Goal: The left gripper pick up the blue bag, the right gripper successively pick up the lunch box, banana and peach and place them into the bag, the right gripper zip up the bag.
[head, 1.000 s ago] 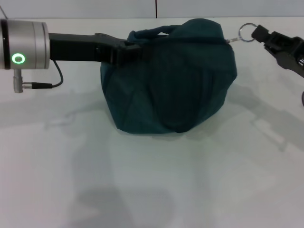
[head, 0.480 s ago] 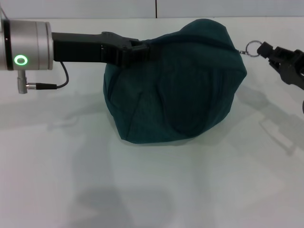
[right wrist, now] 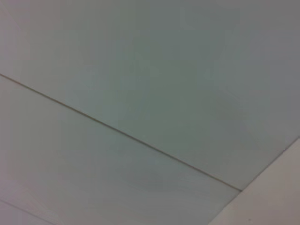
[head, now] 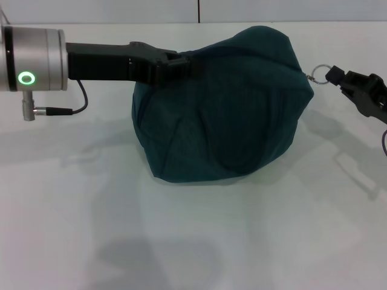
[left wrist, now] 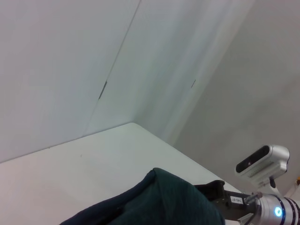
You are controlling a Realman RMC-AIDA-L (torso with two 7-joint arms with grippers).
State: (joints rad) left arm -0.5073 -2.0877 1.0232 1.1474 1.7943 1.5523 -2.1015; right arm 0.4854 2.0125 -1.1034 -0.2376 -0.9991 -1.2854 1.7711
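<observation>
The blue bag [head: 224, 106] bulges on the white table [head: 181, 241], its top drawn closed. My left gripper [head: 181, 62] comes in from the left and is shut on the bag's upper left edge. At the right, my right gripper [head: 336, 75] is shut on the metal zipper ring [head: 319, 72] at the bag's right end. Part of the bag's fabric [left wrist: 154, 201] also shows in the left wrist view. The lunch box, banana and peach are hidden from view.
A wall with a dark seam [head: 198, 11] stands behind the table. The robot's right wrist with its camera shows in the left wrist view. The right wrist view shows wall panels [right wrist: 140, 93] and a corner of the table.
My right gripper has pulled the zipper ring to the right and downward, closing the bag's top opening. The bag shifted slightly right and sits rounder. The left gripper barely moved.
</observation>
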